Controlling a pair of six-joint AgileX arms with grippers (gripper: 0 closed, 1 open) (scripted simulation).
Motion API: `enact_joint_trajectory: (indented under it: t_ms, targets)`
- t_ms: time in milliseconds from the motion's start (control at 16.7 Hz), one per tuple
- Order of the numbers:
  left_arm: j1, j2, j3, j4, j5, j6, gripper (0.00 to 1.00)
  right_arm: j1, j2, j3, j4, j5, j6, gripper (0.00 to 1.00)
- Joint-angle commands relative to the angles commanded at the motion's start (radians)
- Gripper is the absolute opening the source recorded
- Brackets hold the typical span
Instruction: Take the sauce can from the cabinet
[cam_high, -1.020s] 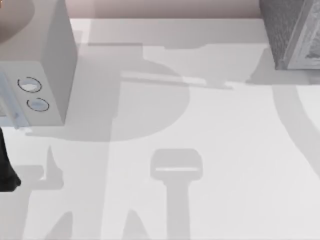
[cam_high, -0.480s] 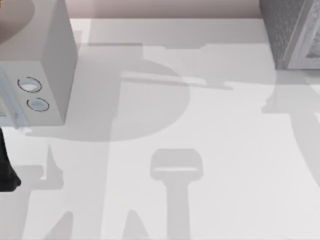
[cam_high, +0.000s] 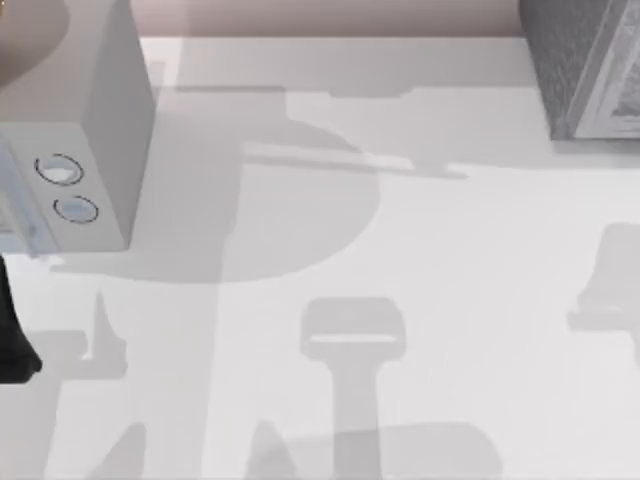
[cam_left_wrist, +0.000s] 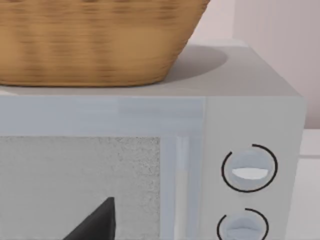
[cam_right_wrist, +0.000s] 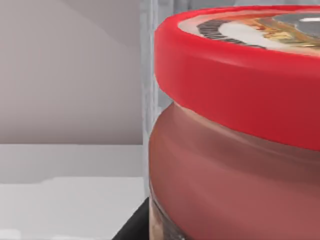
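sauce can (cam_right_wrist: 235, 150) — rigid, smooth, likely light; grip mid-label under the rim | cabinet (cam_high: 585, 65) at 2 o'clock | finger state on both grippers — cannot tell

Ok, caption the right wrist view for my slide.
Close view of the sauce can, its red rim above an orange-red label, against a pale wall.

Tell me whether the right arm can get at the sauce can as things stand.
Probably yes: in the right wrist view the sauce can looms very close, with nothing between camera and can. Whether the fingers already grip it cannot be told.
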Motion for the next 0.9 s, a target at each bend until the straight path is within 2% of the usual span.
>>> enact_joint_trajectory:
  t_ms: [180, 360, 900]
  targets:
    - [0.0, 0.0, 0.0, 0.0, 0.0, 0.0, 1.0, -0.047, -0.167, -0.244, 0.105, -0.047, -0.003, 0.0]
    - [0.0, 0.0, 0.0, 0.0, 0.0, 0.0, 1.0, -0.082, -0.283, -0.393, 0.176, -0.082, -0.007, 0.0]
    - [0.0, 0.0, 0.0, 0.0, 0.0, 0.0, 1.0, -0.089, -0.314, -0.444, 0.207, -0.096, -0.006, 0.0]
